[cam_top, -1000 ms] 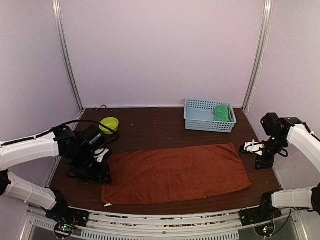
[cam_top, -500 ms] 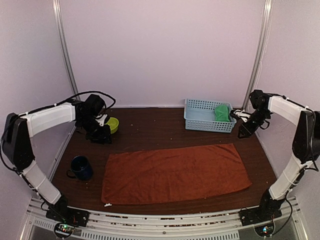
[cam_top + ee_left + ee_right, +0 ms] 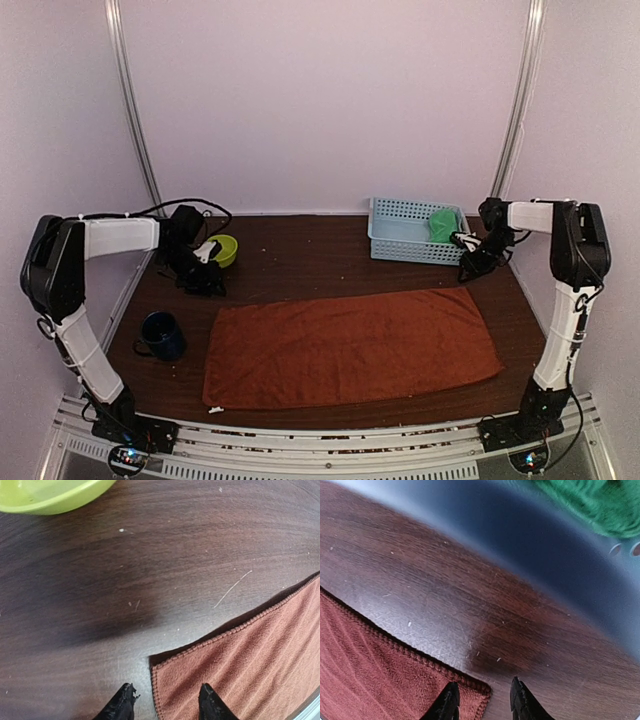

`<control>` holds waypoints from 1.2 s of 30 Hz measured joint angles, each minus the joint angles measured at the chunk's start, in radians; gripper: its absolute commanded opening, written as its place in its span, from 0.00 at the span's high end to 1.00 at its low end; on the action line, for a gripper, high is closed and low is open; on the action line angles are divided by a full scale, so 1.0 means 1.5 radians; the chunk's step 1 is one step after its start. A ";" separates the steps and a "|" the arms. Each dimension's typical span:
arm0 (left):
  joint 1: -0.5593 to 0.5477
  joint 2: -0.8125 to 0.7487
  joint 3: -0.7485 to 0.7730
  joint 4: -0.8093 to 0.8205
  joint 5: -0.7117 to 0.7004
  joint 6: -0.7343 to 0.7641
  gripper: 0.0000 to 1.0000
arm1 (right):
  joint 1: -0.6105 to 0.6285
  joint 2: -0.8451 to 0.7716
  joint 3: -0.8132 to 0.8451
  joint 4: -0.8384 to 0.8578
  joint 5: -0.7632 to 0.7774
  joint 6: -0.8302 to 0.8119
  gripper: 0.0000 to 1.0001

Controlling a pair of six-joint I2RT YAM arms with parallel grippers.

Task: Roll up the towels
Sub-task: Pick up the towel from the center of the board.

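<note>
Rust towel [image 3: 350,345] flat mid-frame on the table [image 3: 300,262], green towel [image 3: 444,226] in the basket [image 3: 400,248] upper right. I see left fingers [image 3: 121,706] and right fingers [image 3: 519,700] apart, each above a rust corner.

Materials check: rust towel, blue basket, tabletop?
Rust towel: matte, napped cloth, probably terry or microfiber; stitched hem shows in the wrist views.
Basket: light-blue, likely molded plastic; perforated walls.
Tabletop: dark wood grain with slight sheen; wood or laminate, unclear.
</note>
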 measured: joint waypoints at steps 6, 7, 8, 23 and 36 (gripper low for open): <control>0.001 0.018 -0.020 0.028 0.020 0.024 0.47 | 0.000 0.015 0.000 0.002 0.000 0.012 0.61; 0.001 0.019 -0.024 0.031 0.021 0.025 0.47 | 0.000 0.015 0.000 0.003 0.001 0.014 0.61; 0.001 0.021 -0.030 0.035 0.021 0.027 0.47 | 0.000 0.015 -0.002 0.003 0.001 0.016 0.61; 0.012 0.027 -0.052 0.075 0.018 0.034 0.56 | 0.000 -0.014 -0.053 0.024 -0.009 0.019 0.61; 0.013 0.046 -0.065 0.086 0.063 0.062 0.74 | 0.000 -0.021 -0.071 0.045 -0.015 0.017 0.72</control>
